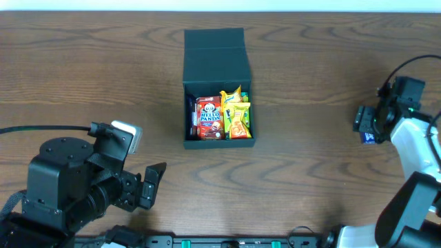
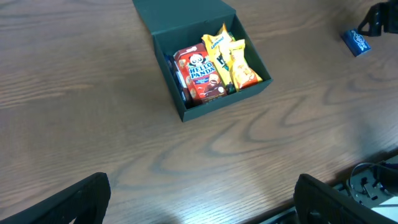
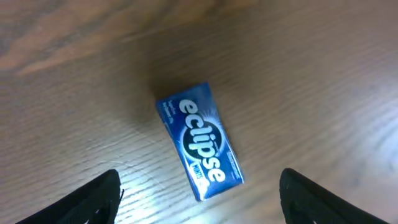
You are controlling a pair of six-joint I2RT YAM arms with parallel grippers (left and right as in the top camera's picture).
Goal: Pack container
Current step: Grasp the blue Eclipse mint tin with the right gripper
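While a Hello Panda box sits in the container, an eclipse pack lies at three o'clock on the wood-grain table. The left gripper and right gripper both gape wide.

Dark teal container, lid open, snack-filled, table centre

Wood-grain table, two things resting on it.
The dark container sits mid-table, lid flapped open; a blue Eclipse mints pack lies flat, well off to the container's right.
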